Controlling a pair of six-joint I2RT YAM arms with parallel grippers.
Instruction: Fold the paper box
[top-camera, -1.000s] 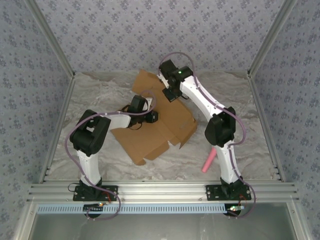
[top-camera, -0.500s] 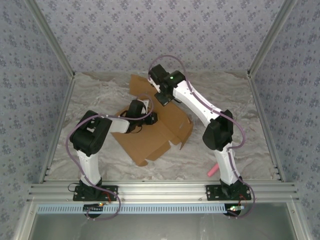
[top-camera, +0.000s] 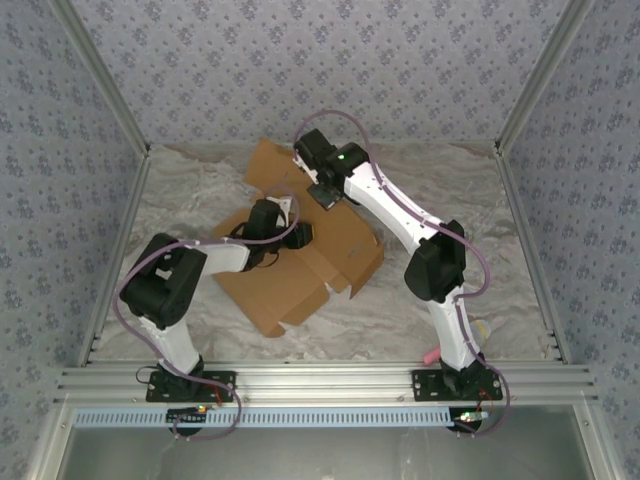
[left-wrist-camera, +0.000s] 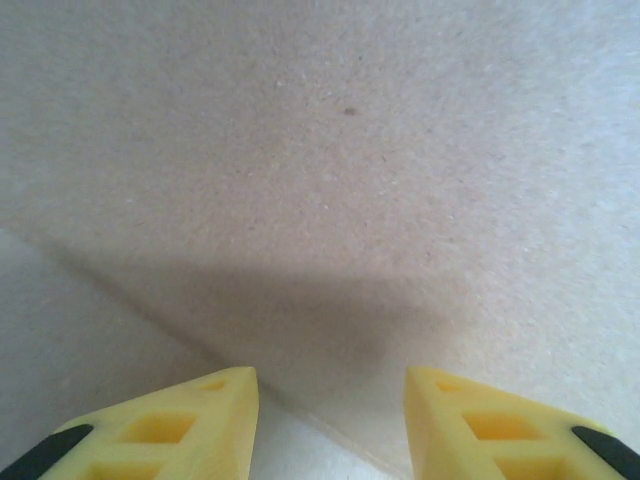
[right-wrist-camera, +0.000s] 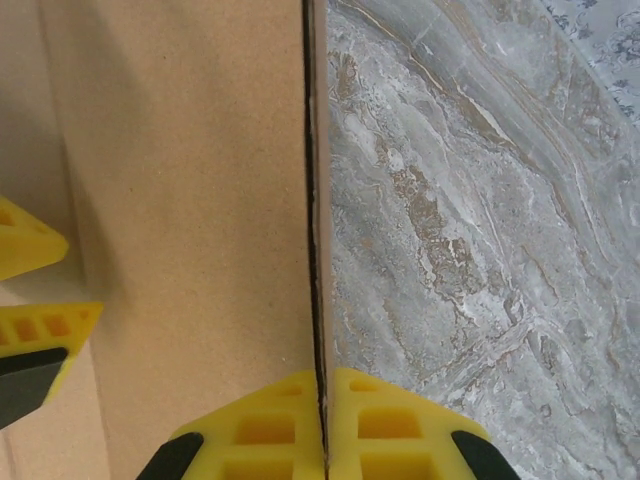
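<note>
Paper box: a flat brown die-cut cardboard sheet (top-camera: 300, 280), lying mid-table a little left of centre, with its far flap apparently raised off the surface. My right gripper (right-wrist-camera: 322, 388) is closed tight on that flap's right edge, the board clamped edge-on between the yellow pads. The left gripper (left-wrist-camera: 330, 395) stands with jaws parted over the middle panel, holding nothing; I cannot tell whether it touches the board. Step in hand, as I judge it, is turning the far flap up about its crease. To do it well I'd swing the right wrist in an arc toward the near side rather than pull, with the left pressing down just near of the crease so the sheet doesn't slide. For room, the marbled grey tabletop (top-camera: 470, 230) lies bare to the right of the flap. The patterned far wall (top-camera: 300, 80) sits close behind the flap. A pink stick-shaped toy (top-camera: 432, 353) lies by the right arm's base, well apart from the sheet.
</note>
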